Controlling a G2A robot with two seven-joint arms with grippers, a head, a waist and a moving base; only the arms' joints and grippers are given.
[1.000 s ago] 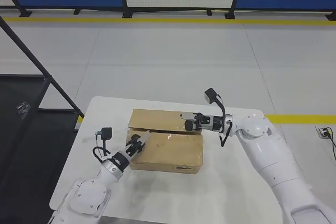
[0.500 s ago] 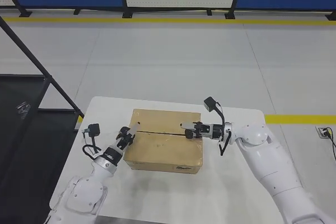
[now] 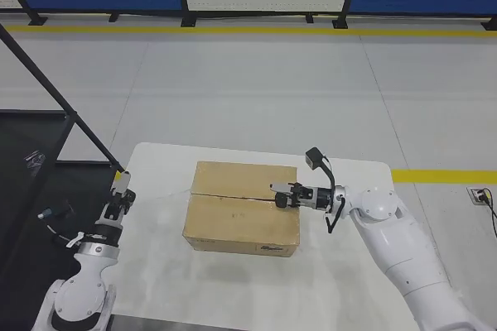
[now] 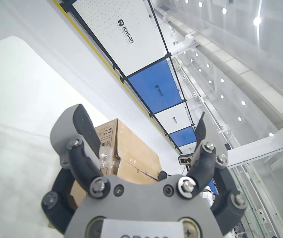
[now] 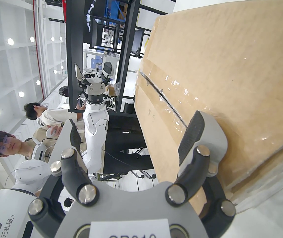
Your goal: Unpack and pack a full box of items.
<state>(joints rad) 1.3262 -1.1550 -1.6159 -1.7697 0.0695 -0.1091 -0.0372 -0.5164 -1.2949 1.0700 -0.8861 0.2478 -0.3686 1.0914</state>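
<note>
Brown cardboard box (image 3: 242,217), flaps closed, just beside my right gripper (image 3: 278,193) (jaws wide, nothing held), my left gripper (image 3: 125,186) well off to its side, equally wide, empty.

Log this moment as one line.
box: flaps closed | left gripper: open, clear of box | right gripper: open, over box's top seam

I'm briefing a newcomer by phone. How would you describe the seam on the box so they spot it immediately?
On the white table sits one closed cardboard box. Across its top runs a thin dark line, the seam, from side to side. Unlike the box's outer edges, it cuts through the middle of the flat top, with the right pincer at one end.
</note>
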